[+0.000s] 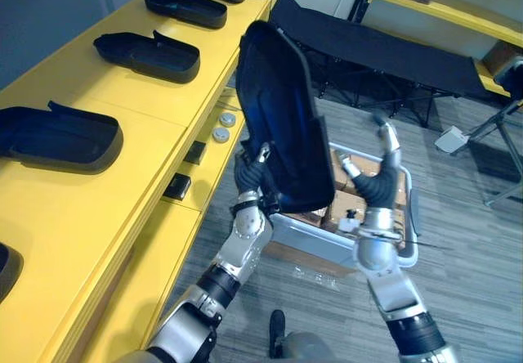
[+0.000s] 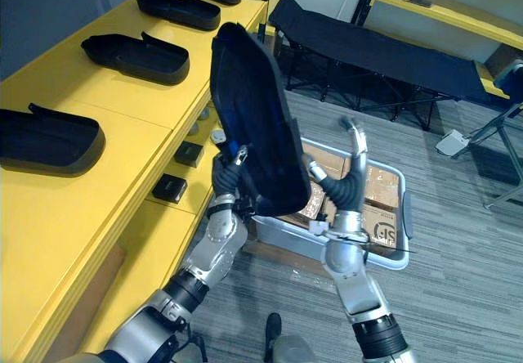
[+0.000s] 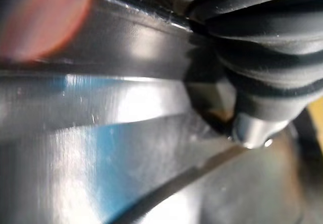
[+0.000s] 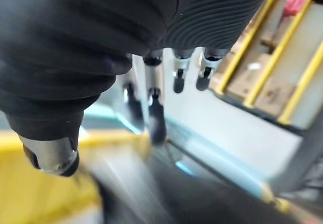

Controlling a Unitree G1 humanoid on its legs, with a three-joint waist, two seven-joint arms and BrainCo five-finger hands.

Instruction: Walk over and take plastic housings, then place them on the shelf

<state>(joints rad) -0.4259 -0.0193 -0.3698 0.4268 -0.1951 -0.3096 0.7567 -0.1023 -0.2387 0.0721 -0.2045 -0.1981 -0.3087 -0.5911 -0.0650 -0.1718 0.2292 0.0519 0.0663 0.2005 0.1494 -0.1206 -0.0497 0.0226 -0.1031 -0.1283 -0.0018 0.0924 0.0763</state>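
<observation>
My left hand (image 1: 250, 177) is shut on the lower end of a large black plastic housing (image 1: 282, 109) and holds it upright, hollow side facing me. Close up, its glossy dark wall (image 3: 126, 133) shows in the left wrist view. My right hand (image 1: 379, 180) hangs open just right of the housing, fingers (image 4: 151, 113) straight, holding nothing. The long yellow shelf (image 1: 82, 208) runs along the left. Several more black housings lie on it in a row, the nearest (image 1: 61, 138) beside my left arm, another (image 1: 151, 56) farther back.
A grey bin (image 1: 327, 244) with cardboard boxes stands on the carpet under my hands. Behind it is a black folding cot (image 1: 384, 52), and a second yellow rack (image 1: 441, 7) at the back right. Small black boxes (image 1: 177, 185) and round discs (image 1: 225, 126) sit on the shelf's lower ledge.
</observation>
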